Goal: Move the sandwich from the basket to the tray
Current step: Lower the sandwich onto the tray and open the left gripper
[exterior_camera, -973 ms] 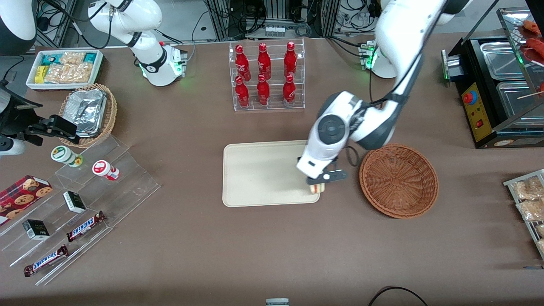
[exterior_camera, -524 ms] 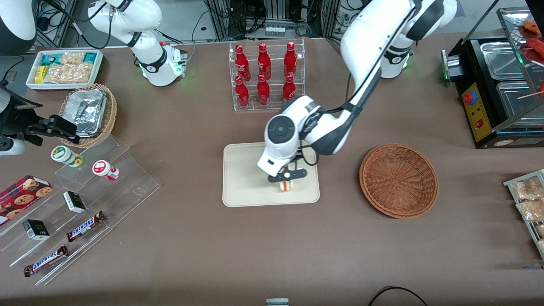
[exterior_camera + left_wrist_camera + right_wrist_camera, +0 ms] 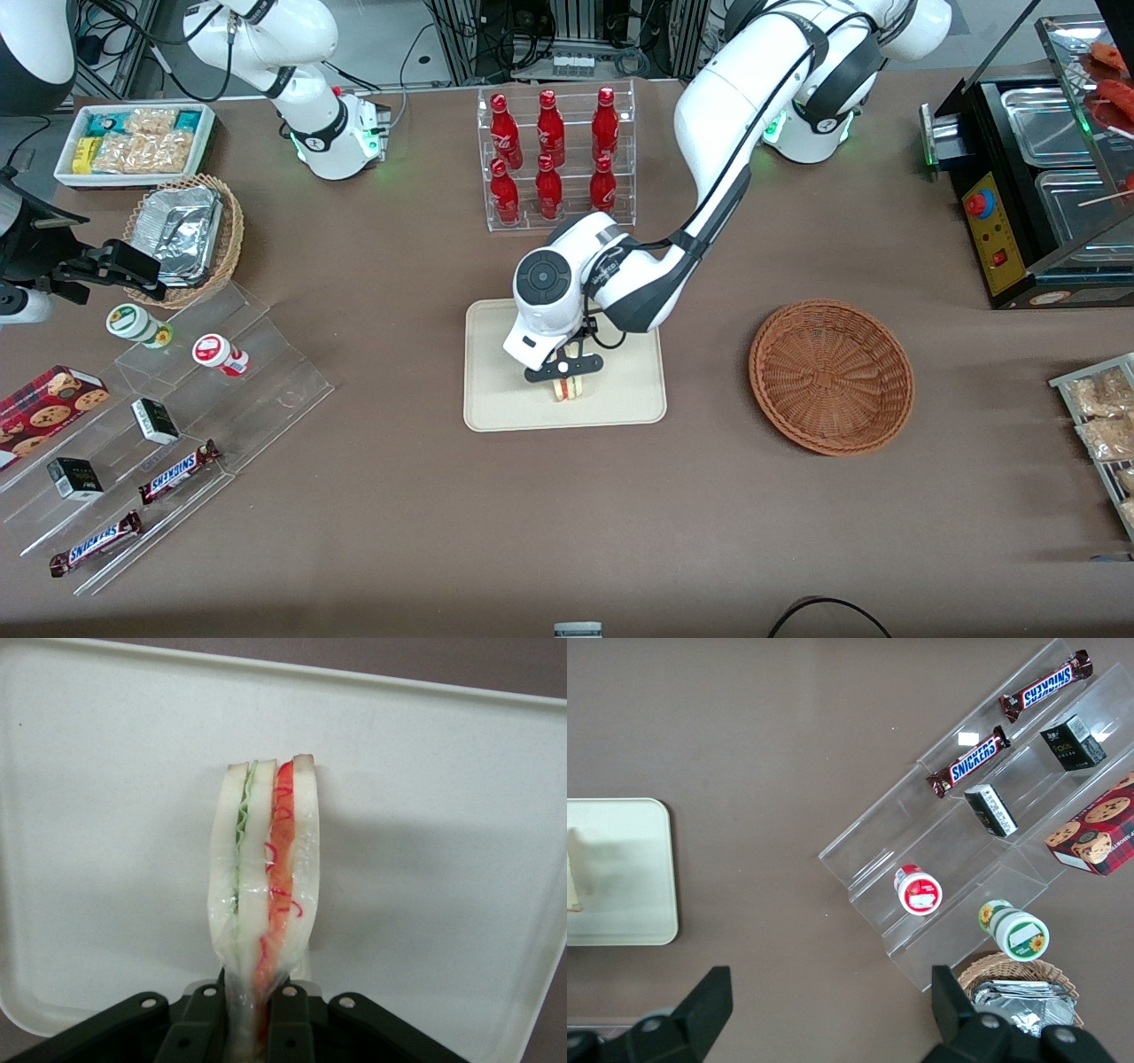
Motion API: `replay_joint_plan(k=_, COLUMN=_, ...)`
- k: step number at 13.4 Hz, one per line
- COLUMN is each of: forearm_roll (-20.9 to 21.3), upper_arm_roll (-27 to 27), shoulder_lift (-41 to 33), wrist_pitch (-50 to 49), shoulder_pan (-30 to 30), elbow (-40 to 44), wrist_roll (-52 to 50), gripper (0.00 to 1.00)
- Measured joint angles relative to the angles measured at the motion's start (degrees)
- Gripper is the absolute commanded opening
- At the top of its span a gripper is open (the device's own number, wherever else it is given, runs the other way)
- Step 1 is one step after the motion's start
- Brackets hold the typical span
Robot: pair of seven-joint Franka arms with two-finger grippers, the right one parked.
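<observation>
My left gripper (image 3: 567, 377) is over the middle of the cream tray (image 3: 496, 390), shut on the clear-wrapped sandwich (image 3: 568, 388). In the left wrist view the sandwich (image 3: 266, 895) stands on edge, showing pale bread with green and red filling, pinched at its narrow end between the gripper (image 3: 255, 1028) fingers, with the tray (image 3: 443, 842) surface under it. The reddish-brown wicker basket (image 3: 831, 377) sits beside the tray toward the working arm's end, with nothing in it.
A clear rack of red bottles (image 3: 555, 159) stands farther from the front camera than the tray. Clear stepped shelves with snack bars and cups (image 3: 168, 416), a tan basket of foil containers (image 3: 184, 237) and a white snack bin (image 3: 133, 142) lie toward the parked arm's end. A black food warmer (image 3: 1036, 177) stands at the working arm's end.
My gripper has carried the sandwich from the tray's edge nearest the basket to over the tray's middle. It stays shut on the sandwich.
</observation>
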Motion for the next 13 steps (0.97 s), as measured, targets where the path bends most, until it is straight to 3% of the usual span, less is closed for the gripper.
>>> replay_joint_plan(k=5, forearm_roll=0.0, upper_arm_roll=0.1, shoulder_lift=0.3, wrist_pitch=-0.2, shoulder_pan=0.0, elbow=0.2, wrist_roll=-1.0, gripper=0.00)
replay_joint_plan(k=7, forearm_roll=0.0, upper_arm_roll=0.1, shoulder_lift=0.7, wrist_pitch=0.0, shoulder_pan=0.0, elbow=0.2, wrist_roll=-1.4, gripper=0.41)
replay_joint_plan(k=8, forearm_roll=0.0, upper_arm_roll=0.1, shoulder_lift=0.9, wrist_pitch=0.0, shoulder_pan=0.0, elbow=0.2, wrist_roll=-1.4, gripper=0.79)
replay_joint_plan(k=9, forearm_roll=0.0, upper_arm_roll=0.1, shoulder_lift=1.0, wrist_pitch=0.1, shoulder_pan=0.0, elbow=0.2, wrist_roll=-1.6, gripper=1.00)
replay_joint_plan(k=13, forearm_roll=0.0, upper_arm_roll=0.1, shoulder_lift=1.1, wrist_pitch=0.4, shoulder_pan=0.0, elbow=0.5, wrist_roll=-2.0, gripper=1.00)
